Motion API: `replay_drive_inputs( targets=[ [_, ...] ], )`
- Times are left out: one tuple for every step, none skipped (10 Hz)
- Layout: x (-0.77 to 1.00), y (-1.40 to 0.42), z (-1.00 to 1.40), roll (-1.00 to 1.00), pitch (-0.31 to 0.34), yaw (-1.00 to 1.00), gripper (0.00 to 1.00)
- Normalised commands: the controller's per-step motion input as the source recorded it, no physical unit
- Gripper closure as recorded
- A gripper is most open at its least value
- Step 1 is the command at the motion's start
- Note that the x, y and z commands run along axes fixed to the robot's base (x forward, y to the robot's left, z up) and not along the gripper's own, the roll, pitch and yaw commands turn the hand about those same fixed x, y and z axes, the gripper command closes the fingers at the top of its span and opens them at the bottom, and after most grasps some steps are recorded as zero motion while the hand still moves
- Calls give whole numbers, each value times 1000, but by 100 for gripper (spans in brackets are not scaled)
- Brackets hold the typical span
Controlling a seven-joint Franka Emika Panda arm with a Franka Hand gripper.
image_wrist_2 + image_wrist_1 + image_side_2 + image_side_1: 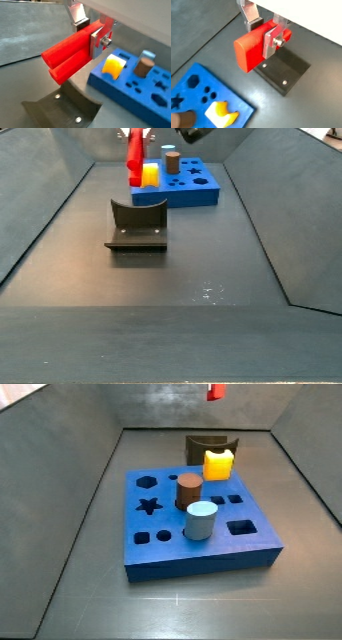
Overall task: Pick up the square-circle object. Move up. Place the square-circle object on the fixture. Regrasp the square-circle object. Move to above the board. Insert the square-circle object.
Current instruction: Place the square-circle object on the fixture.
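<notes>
Gripping square-circle object [252,47], gripper [263,34] above fixture [283,70].

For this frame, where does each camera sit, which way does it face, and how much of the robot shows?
Wrist view: on the arm, looking down past the hand gripping the square-circle object, over the fixture and the board.
Wrist view: same mount, fixture below, board beyond.
Side view: board near, fixture behind; only the object shows.
Side view: fixture near, board behind.
All share board and fixture.
</notes>
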Motion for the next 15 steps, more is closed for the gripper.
replay_drive_inputs(
  targets=[
    [81, 41, -15, -932, 105, -25, 100],
    [86, 43, -19, -763, 119, -47, 100],
    [89, 48, -18, -595, 117, -67, 100],
    [84, 49, -17, -427, 109, -80, 100],
    [80, 36, -18, -280, 98, -90, 100],
    [128, 131, -1000, -1000, 175, -62, 100],
    [132, 136, -1000, -1000, 163, -79, 100],
    [144, 139, -1000, -1000, 185, -111, 100],
    [156, 134, -1000, -1000, 208, -146, 100],
    [162, 139, -1000, -799, 172, -175, 100],
    [166, 139, -1000, -635, 134, -195, 100],
    [175, 142, -1000, -464, 98, -207, 100],
    [187, 138, -1000, -308, 68, -204, 100],
    [177, 121, -900, -203, 29, -191, 100],
    [142, 99, -704, -174, -4, -175, 100]
  ],
)
